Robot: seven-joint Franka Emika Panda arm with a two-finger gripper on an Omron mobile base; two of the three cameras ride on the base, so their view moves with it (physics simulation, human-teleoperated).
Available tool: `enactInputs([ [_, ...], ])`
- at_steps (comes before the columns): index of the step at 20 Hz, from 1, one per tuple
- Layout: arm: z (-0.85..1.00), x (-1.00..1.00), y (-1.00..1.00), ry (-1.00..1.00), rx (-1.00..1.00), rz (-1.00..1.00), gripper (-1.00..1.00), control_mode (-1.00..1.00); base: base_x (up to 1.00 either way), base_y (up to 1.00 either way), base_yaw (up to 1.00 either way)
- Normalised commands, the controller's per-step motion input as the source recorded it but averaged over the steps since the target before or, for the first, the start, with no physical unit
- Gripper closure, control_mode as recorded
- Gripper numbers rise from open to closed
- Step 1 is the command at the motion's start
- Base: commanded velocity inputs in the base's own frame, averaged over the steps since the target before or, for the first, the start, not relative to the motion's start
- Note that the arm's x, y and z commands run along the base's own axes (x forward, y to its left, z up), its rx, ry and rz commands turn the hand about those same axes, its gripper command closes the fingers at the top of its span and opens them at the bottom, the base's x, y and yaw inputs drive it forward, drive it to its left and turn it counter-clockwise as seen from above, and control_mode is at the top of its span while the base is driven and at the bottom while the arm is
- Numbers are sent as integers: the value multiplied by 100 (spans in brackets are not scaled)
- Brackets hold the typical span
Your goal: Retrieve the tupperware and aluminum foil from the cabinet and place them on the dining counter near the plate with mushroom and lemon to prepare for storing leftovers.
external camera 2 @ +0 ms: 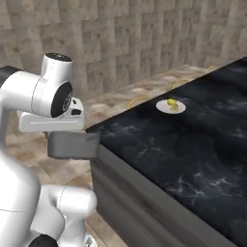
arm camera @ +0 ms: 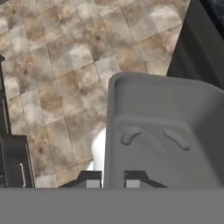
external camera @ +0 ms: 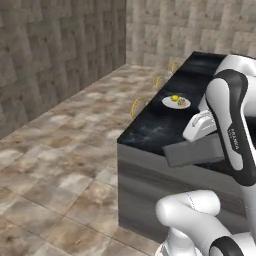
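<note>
My gripper is shut on the near wall of the grey tupperware, one fingertip on each side of the wall. The tub hangs level under the white hand, at the near corner of the dining counter. From the right, the tupperware is just off the counter's corner, over the floor. Farther along the black top stands the white plate, with the yellow lemon and the brownish mushroom on it. The aluminum foil is out of view.
Gold-legged stools stand along the counter's far side. Tiled floor stretches left to stone walls. The counter's grey side panel rises beside the tub. My own arm stands over the counter's near edge.
</note>
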Motion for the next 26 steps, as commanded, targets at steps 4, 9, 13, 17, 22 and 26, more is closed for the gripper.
enactInputs([
  [4, 0, 0, 0, 0, 0, 0, 100, 100, 61, 100, -48],
  [9, 0, 0, 0, 0, 0, 0, 100, 100, 49, 100, -63],
  [13, 0, 0, 0, 0, 0, 0, 100, 100, 47, 100, -66],
  [17, 0, 0, 0, 0, 0, 0, 100, 100, 45, 100, -64],
  [22, 0, 0, 0, 0, 0, 0, 100, 100, 55, 100, -61],
  [26, 0, 0, 0, 0, 0, 0, 100, 100, 68, 100, -58],
])
